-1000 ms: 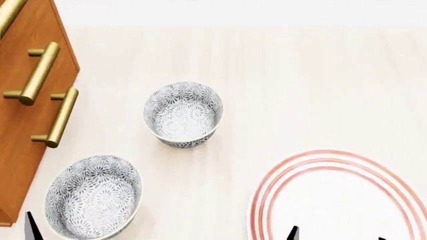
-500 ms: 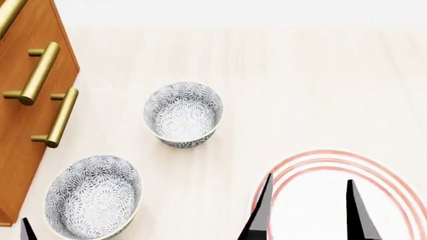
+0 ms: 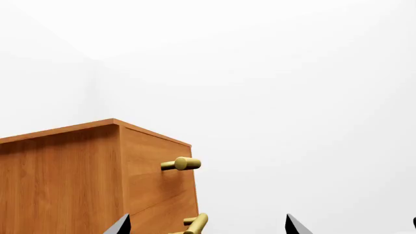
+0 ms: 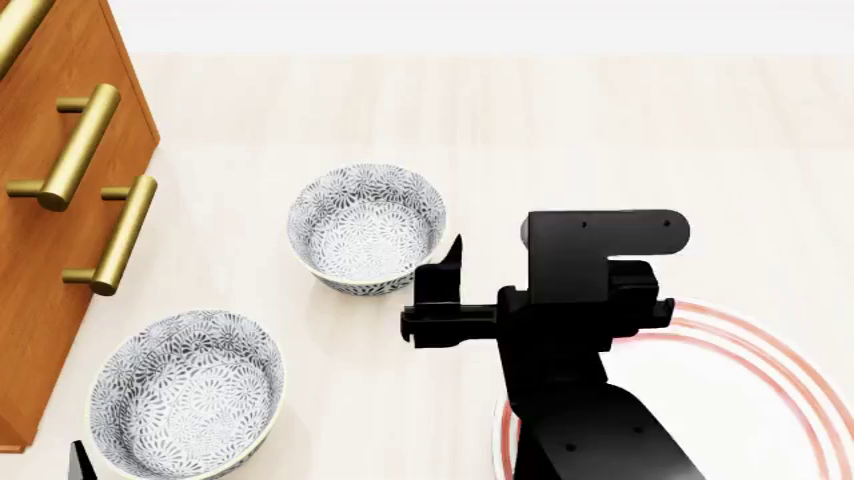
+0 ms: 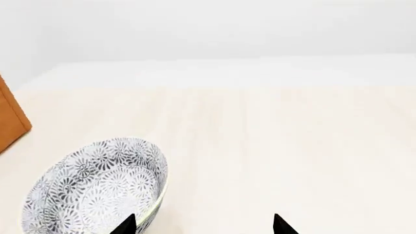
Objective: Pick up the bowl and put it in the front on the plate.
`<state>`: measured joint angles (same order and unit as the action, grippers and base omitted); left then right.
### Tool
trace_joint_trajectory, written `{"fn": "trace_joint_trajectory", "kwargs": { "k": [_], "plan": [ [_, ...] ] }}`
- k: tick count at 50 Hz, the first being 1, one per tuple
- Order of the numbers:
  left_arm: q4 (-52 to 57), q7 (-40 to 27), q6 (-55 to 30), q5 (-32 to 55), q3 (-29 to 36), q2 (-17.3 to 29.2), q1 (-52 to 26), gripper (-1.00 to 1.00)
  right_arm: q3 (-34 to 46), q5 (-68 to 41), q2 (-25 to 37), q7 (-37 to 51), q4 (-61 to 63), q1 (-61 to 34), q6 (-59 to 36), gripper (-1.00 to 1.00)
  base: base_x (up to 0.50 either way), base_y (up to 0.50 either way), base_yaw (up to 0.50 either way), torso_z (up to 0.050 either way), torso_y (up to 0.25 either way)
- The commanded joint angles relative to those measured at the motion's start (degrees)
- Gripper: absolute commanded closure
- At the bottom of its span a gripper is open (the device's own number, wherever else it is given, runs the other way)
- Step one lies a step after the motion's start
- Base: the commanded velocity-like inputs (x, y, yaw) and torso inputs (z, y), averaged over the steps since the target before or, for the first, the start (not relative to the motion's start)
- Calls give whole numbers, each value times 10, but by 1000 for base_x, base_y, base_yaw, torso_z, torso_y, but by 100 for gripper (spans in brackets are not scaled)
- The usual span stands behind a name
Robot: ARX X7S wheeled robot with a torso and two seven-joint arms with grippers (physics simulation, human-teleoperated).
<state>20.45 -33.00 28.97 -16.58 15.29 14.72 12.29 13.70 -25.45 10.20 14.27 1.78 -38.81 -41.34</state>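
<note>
Two flower-patterned bowls stand on the pale table: one further back (image 4: 367,228) and one near the front left (image 4: 187,392). The red-ringed plate (image 4: 781,350) lies at the front right, its left part hidden under my right arm (image 4: 587,330). One right fingertip (image 4: 451,258) shows just right of the back bowl's rim. In the right wrist view, my right gripper (image 5: 202,225) is open and empty, with a bowl (image 5: 97,187) beside its one tip. My left gripper (image 3: 206,226) is open and empty, facing the cabinet.
A wooden cabinet (image 4: 54,200) with gold bar handles (image 4: 114,235) stands along the left side, close to both bowls. The same cabinet (image 3: 65,180) and its handles show in the lower left of the left wrist view. Pale table surface (image 4: 641,130) stretches behind the plate.
My right arm has risen from the bottom edge and moved forward over the plate's left part toward the back bowl. The bowls, the plate and the left gripper have stayed put.
</note>
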Motion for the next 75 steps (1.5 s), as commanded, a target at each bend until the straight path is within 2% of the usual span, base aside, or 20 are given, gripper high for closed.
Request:
{"fn": "trace_joint_trajectory", "kwargs": {
  "k": [1, 6, 17, 24, 37, 61, 75],
  "plan": [
    [-5, 11, 3, -9, -1, -7, -1, -100, -43, -35, -57, -20, -170, -168, -97, -100, 0, 0, 0, 0, 0],
    [-8, 11, 2, -11, 2, -6, -1, -100, -58, -43, -70, -8, -239, -205, -107, -100, 0, 0, 0, 0, 0],
    [-13, 11, -4, -8, 7, -5, -4, -100, -43, -55, -87, -2, -285, -236, -109, -100, 0, 0, 0, 0, 0],
    [-14, 11, -8, -5, 10, -3, -6, -100, -71, -122, -98, 25, -352, -265, -132, -100, 0, 0, 0, 0, 0],
    [-18, 12, -11, -1, 17, 1, -9, -100, -85, -232, -96, 95, -382, -288, -122, -100, 0, 0, 0, 0, 0],
    [-23, 7, -11, 3, 25, 7, -11, -100, 22, -241, -93, 101, -381, -263, -61, -100, 0, 0, 0, 0, 0],
    [-25, 3, -9, 3, 29, 10, -11, -100, 52, -264, -92, 106, -404, -266, -31, -100, 0, 0, 0, 0, 0]
  ]
}}
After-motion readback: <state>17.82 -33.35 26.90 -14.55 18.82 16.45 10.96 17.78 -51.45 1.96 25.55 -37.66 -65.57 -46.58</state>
